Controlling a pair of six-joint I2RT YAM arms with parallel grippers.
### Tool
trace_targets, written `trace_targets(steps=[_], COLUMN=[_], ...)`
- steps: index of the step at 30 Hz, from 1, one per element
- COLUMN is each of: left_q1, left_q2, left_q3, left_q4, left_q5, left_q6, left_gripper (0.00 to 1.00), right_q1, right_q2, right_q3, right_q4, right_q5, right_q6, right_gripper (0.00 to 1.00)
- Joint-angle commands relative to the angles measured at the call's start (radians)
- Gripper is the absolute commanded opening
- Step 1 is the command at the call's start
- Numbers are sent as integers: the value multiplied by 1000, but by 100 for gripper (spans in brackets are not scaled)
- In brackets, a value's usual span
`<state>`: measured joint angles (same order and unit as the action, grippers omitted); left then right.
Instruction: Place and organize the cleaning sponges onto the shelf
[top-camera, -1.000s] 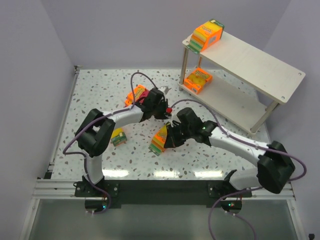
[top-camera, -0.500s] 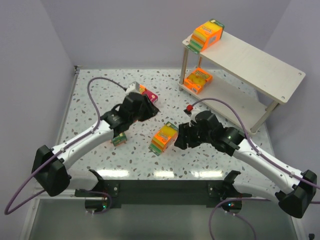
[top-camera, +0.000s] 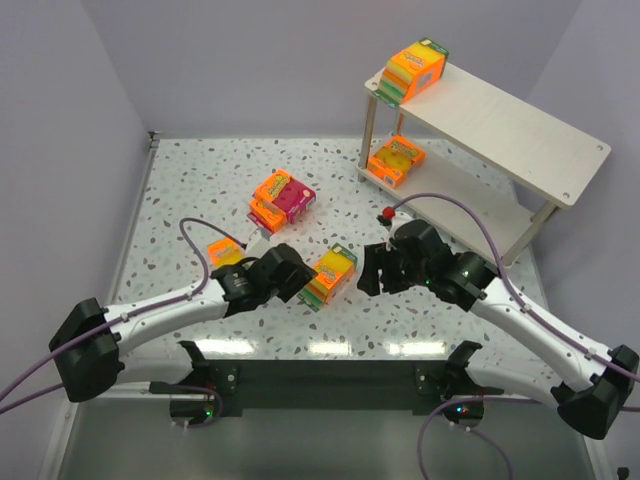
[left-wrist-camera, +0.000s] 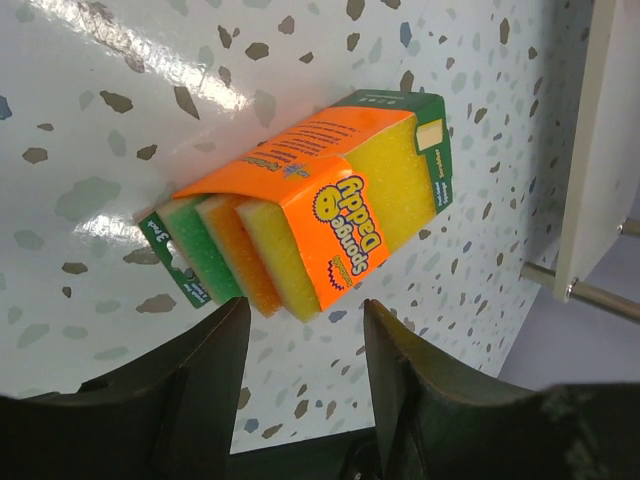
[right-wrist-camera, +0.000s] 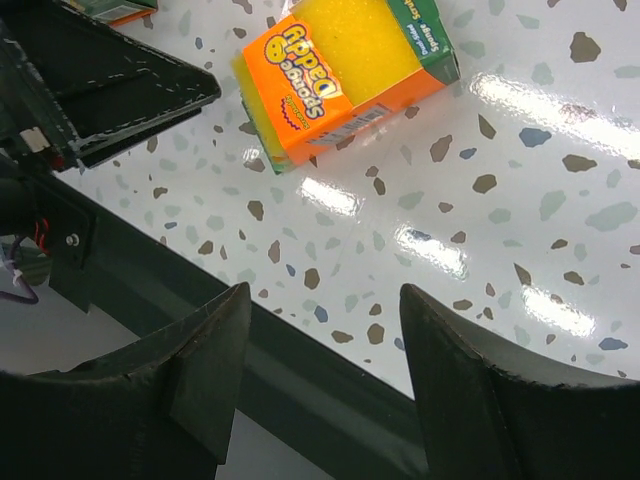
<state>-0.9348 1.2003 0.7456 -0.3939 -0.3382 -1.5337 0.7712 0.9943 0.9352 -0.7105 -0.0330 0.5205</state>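
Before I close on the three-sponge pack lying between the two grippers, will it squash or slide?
Probably squashes somewhat: the three-sponge pack shows bare foam layers at its end, with only a cardboard sleeve around them. Likely light for its size. It may skid, since the table looks glossy.

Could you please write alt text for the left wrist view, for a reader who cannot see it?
A sponge pack in an orange sleeve, showing green, orange and yellow layers, lies on the speckled table just beyond the open left gripper, which does not touch it. The edge of the pale shelf shows at right.
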Motion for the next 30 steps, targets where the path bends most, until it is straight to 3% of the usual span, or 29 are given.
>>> trace_targets(steps=[1, 11, 17, 23, 30], left_q1=[-10, -21, -19, -18, -19], left_q2=[42, 165, 257, 274, 148], left_q3=[-38, -29, -5, -29, 65], left_q4=[76, 236, 277, 277, 207], left_q5=[-22, -77, -67, -45, -91], left_q6=[-106, -88, -20, 9, 135], left_gripper=[54, 49, 32, 0, 0], right_q1=[-6, -7, -6, -7, -10], right_q2=[-39, -77, -89, -101, -160], right_q3=[33, 27, 27, 54, 132], right_q4=[-27, -61, -79, -113, -214], right_q5=[30, 64, 77, 97, 179], right_q6=[22, 38, 36, 39, 79], right_gripper=[65, 64, 61, 59, 53])
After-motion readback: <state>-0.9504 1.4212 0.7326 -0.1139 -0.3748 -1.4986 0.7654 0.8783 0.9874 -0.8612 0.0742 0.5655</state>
